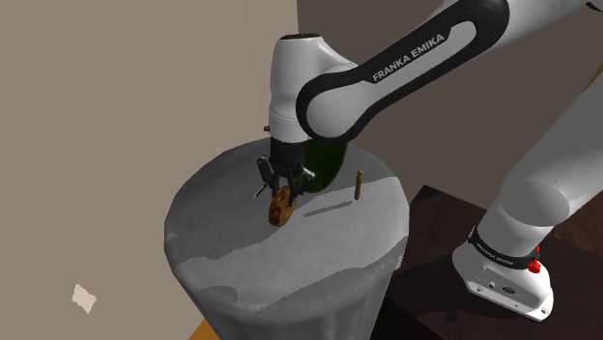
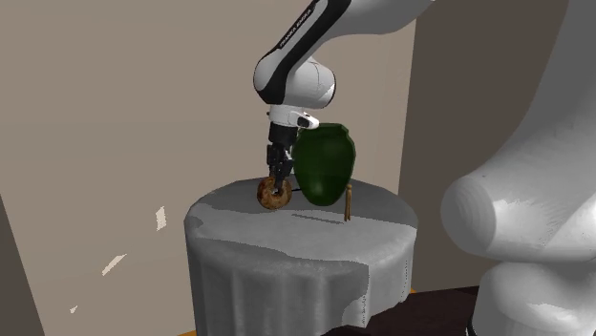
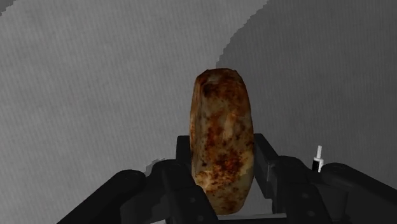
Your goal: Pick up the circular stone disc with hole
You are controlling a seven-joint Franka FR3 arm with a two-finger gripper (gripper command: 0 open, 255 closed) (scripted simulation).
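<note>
1. The fingers [image 3: 181,177] are closed right onto the stone disc [image 3: 222,146]. There's one black finger against each flat face, so it's properly clamped and standing on edge.
2. The disc is a chunky ring, mottled rust-brown with creamy patches, rough-looking with a rounded rim. You can see the hole through it in the second exterior view [image 2: 276,195].
3. It hangs straight under the white arm [image 1: 387,68], low over the middle of the surface [image 1: 222,237]. Can't tell if its bottom edge touches or sits just above.
4. The surface is round and draped in a wrinkly grey cloth [image 2: 277,277] that drops in folds down the sides.
5. Just behind the disc is a dark green vase [image 2: 325,164]. It's glossy and bulbous, and narrows toward the base.
6. A thin brown stick [image 1: 358,184] stands upright near the vase, on the shoulder view's right of it and apart from the disc.
7. A plain beige wall [image 1: 116,97] is behind, and the dark stand [image 1: 435,217] is at the shoulder view's lower right.
</note>
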